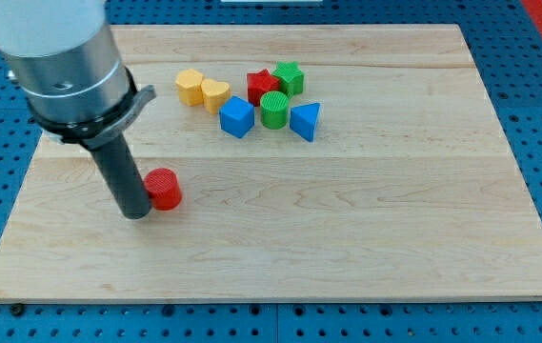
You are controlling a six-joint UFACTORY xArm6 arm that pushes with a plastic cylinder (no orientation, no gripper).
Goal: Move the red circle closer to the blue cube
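The red circle (pixel 164 188) lies on the wooden board at the view's left, below and left of the block cluster. My tip (pixel 136 213) rests on the board touching the red circle's left side. The blue cube (pixel 236 117) sits up and to the right of the red circle, at the lower left of the cluster, well apart from the red circle.
Around the blue cube: a yellow hexagon-like block (pixel 190 86), a yellow heart (pixel 215 94), a red star (pixel 262 85), a green star (pixel 289 77), a green circle (pixel 274 110) and a blue triangle (pixel 306 121). The board (pixel 347 229) lies on a blue pegboard.
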